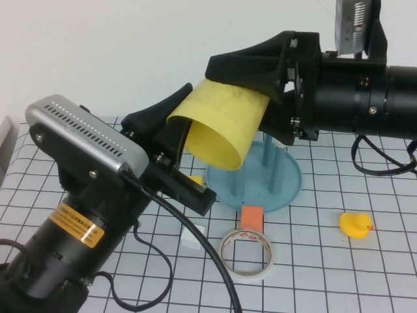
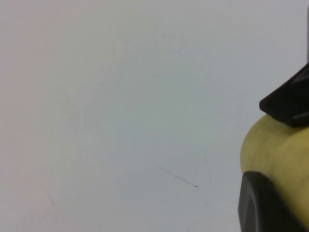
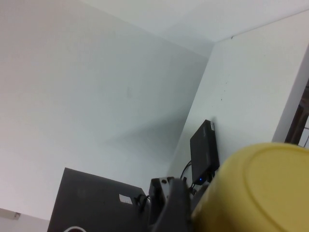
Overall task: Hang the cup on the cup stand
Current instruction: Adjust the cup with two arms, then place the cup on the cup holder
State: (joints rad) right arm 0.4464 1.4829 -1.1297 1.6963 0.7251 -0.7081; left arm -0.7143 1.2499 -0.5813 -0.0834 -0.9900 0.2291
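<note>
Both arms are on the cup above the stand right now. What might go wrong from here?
1. The left tool and right tool both grip the cup in mid-air; a mistimed release could drop it onto the cup stand.
2. The cup lies sideways, so it may miss the posts.
3. A fall could scatter the tape roll and orange block.

Both the left gripper (image 1: pixel 171 140) and right gripper (image 1: pixel 251 81) clasp the yellow cup (image 1: pixel 218 124), held sideways above the blue cup stand (image 1: pixel 287 186)

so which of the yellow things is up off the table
The cup, held in the air between the left gripper and right gripper. The duck sits on the table.
</note>
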